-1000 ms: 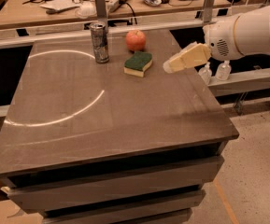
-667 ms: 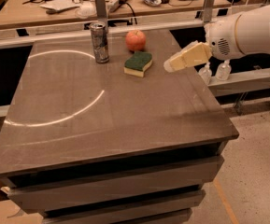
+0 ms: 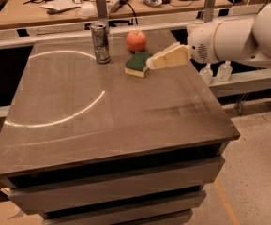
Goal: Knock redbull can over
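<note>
The redbull can [image 3: 100, 42] stands upright near the far edge of the brown table [image 3: 111, 107], left of centre. It is slim, silver and blue, with a shiny top. My gripper [image 3: 154, 62] comes in from the right on a white arm [image 3: 238, 34]. Its cream fingers [image 3: 170, 57] point left and hang well above the table, next to a green-and-yellow sponge [image 3: 137, 63]. The gripper is well to the right of the can and does not touch it.
A red apple [image 3: 136, 40] sits behind the sponge, right of the can. A metal post [image 3: 101, 6] rises behind the can. A cluttered workbench [image 3: 79, 3] runs along the back. Two small bottles [image 3: 215, 72] stand on a ledge at right.
The gripper and arm have moved left, from the table's right edge to beside the sponge. The can, apple and sponge have not moved.
</note>
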Controlling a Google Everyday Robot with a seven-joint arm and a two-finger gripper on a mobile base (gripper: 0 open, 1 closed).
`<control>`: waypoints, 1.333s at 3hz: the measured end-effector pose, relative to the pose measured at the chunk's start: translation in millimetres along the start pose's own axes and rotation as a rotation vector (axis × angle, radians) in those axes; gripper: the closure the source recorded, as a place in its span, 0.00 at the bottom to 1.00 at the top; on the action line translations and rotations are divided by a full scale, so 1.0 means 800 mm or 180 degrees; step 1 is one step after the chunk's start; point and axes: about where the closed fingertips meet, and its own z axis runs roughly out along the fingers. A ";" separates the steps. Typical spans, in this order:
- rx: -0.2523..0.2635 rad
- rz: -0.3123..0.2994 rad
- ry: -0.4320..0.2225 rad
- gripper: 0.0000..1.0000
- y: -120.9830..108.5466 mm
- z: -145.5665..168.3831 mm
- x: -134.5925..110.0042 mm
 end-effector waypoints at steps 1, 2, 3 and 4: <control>-0.0169 -0.0051 -0.0281 0.00 0.014 0.053 -0.008; -0.0286 -0.0073 -0.0356 0.00 0.026 0.111 0.001; -0.0251 -0.0033 -0.0438 0.00 0.028 0.151 -0.002; -0.0253 -0.0044 -0.0618 0.00 0.036 0.199 -0.035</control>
